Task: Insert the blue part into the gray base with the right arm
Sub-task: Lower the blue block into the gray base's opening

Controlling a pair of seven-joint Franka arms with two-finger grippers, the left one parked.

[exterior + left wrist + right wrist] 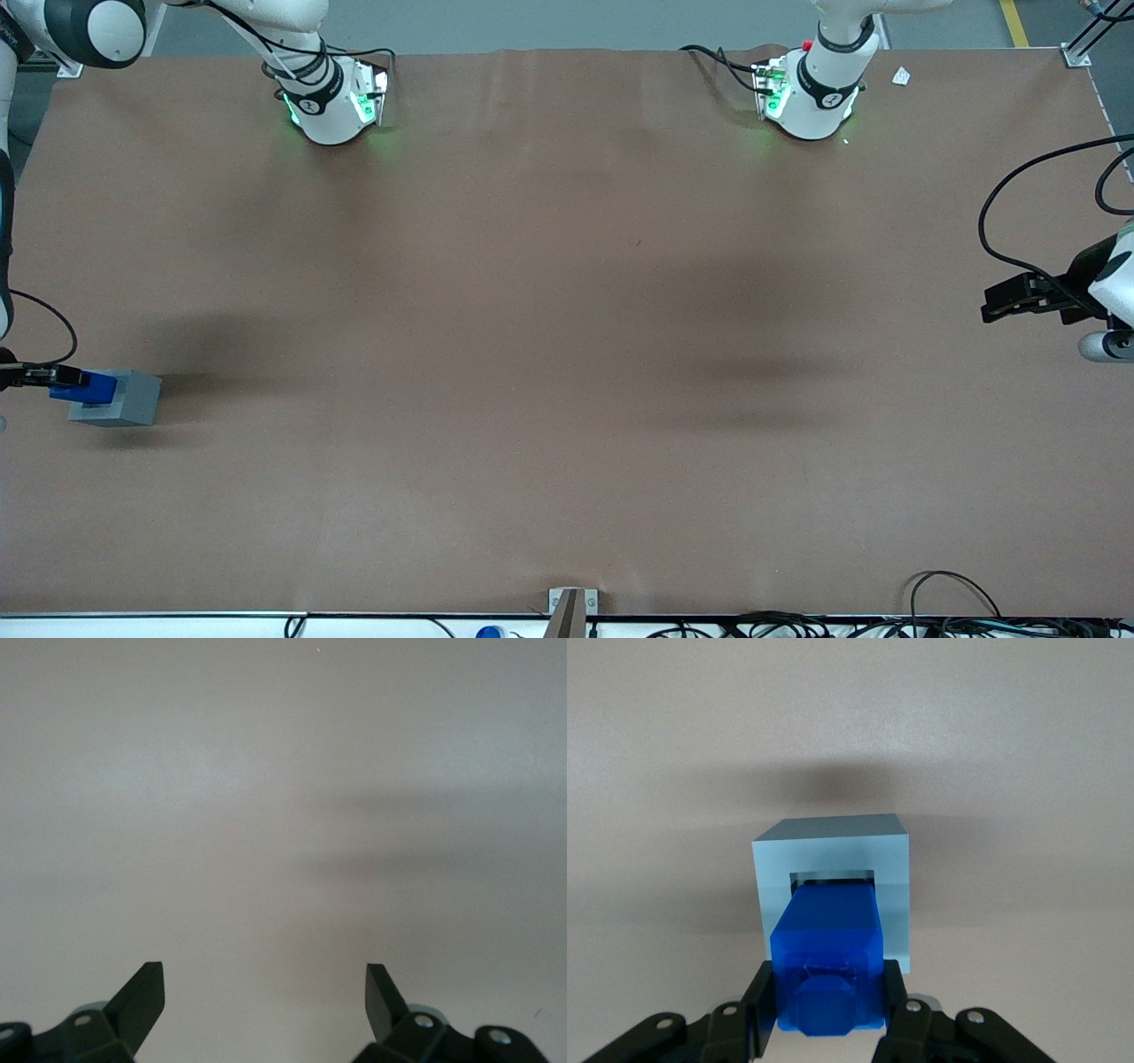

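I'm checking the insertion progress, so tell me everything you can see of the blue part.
The blue part is a bright blue, plastic-looking block with a smaller raised step on the end facing the wrist camera. The gripper is shut on it. Its leading end sits at the square recess of the gray base, toward the working arm's end of the table.

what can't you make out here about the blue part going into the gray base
- How deep the blue part sits in the gray base: the part covers the recess in the right wrist view.
- Most of the gripper and right arm: cut by the front view's edge.
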